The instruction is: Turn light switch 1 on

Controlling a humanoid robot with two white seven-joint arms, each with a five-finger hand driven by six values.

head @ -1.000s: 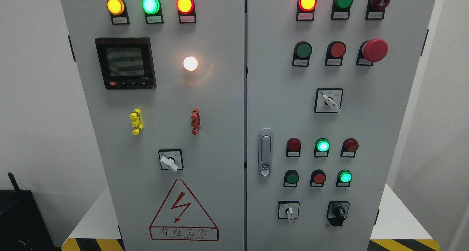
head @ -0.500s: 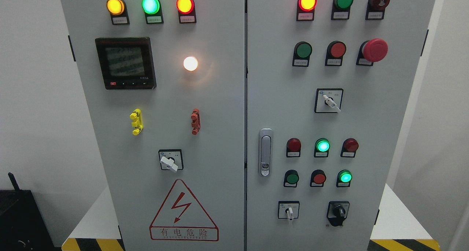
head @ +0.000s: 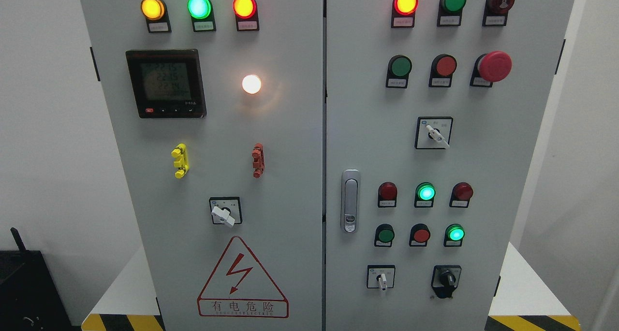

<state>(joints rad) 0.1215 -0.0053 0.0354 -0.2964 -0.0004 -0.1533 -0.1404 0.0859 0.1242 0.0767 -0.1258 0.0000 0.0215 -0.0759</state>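
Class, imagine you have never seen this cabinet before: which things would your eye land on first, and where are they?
Probably the glowing white lamp in the upper right part of the left door, beside the black digital meter. Next, the big red mushroom button at the right door's upper right, and the red lightning warning triangle at the left door's bottom.

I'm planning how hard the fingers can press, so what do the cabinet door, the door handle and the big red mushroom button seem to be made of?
Cabinet door: probably painted sheet metal, with a flat, matte grey, even surface. Door handle: looks like chromed or polished metal, given its silvery sheen. Red mushroom button: likely moulded plastic, with a smooth, slightly glossy cap.
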